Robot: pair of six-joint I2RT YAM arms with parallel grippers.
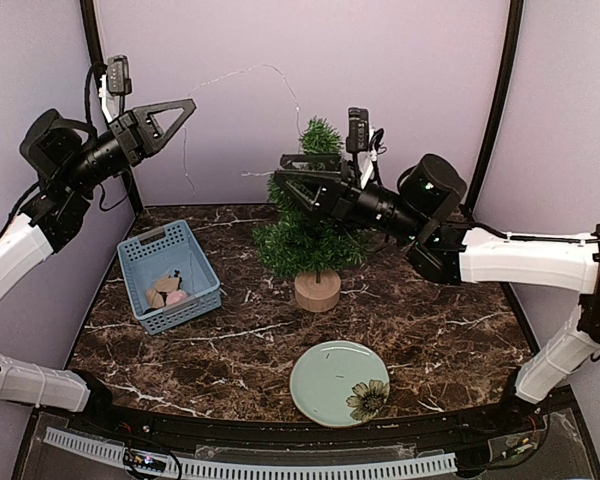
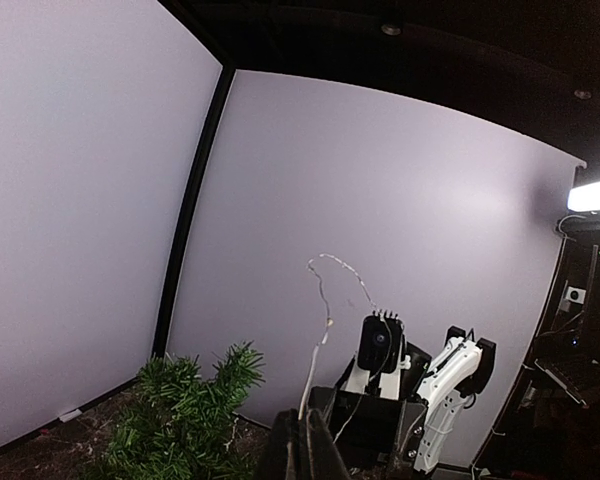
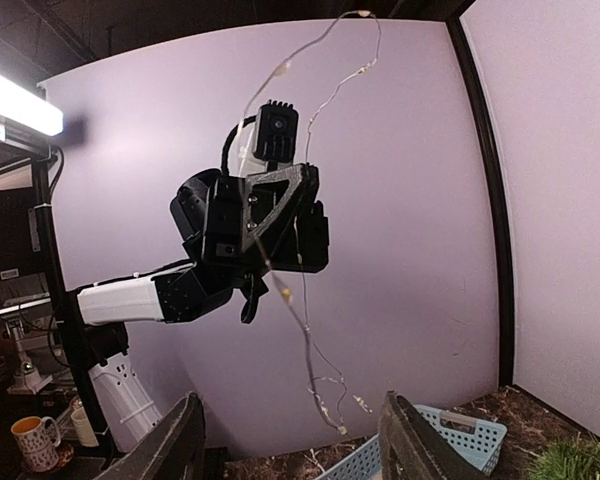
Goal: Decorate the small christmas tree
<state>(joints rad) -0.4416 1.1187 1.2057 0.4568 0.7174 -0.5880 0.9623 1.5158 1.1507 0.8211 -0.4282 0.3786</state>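
Observation:
The small christmas tree (image 1: 305, 235) stands on its round wood stump (image 1: 317, 290) at mid-table. My left gripper (image 1: 188, 104) is raised high at the left, shut on a thin wire light string (image 1: 250, 72). The string arcs over to the tree's top, and a loose end hangs below the gripper. In the left wrist view the string (image 2: 325, 320) rises from the shut fingers (image 2: 305, 450), beside the tree (image 2: 180, 420). My right gripper (image 1: 280, 172) is open at the tree's upper left. Its wrist view shows the string (image 3: 305, 350) dangling between its fingers (image 3: 405, 440).
A blue basket (image 1: 168, 275) with a few ornaments sits left of the tree, and its rim shows as the basket (image 3: 440, 440) in the right wrist view. A pale green plate (image 1: 340, 383) with a flower print lies near the front edge. Purple walls close in the back and sides.

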